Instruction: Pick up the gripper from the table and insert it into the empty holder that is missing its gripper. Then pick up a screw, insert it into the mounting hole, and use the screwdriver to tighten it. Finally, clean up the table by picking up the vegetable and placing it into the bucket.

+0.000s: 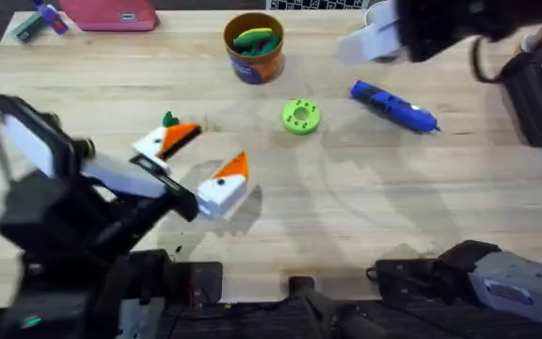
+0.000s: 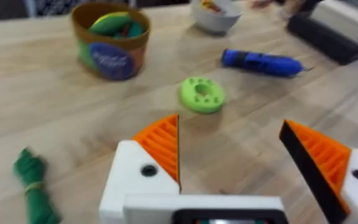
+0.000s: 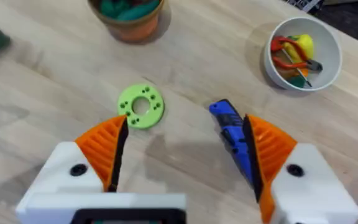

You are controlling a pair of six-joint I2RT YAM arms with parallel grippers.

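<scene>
Left gripper (image 1: 207, 162) hangs over the left half of the bench (image 1: 346, 235), fingers spread wide, nothing between them. The vegetable (image 1: 168, 120) lies on the bench just beyond one fingertip, on the side toward the far edge; in the left wrist view it (image 2: 33, 183) sits off to one side of the spread fingers, not between them.

The holder (image 1: 300, 116) lies flat near mid-bench, ahead of the left gripper and well apart from it. The bucket (image 1: 253, 47) stands by the far edge, beyond the holder (green and yellow items inside). The screwdriver (image 1: 393, 104) lies on its side to the right of the holder.

Right gripper (image 3: 182, 155) is raised over the far right part of the bench, fingers apart and empty; the screwdriver (image 3: 232, 127) lies below it, just beside one finger. A white bowl (image 3: 305, 53) stands near the screwdriver.
</scene>
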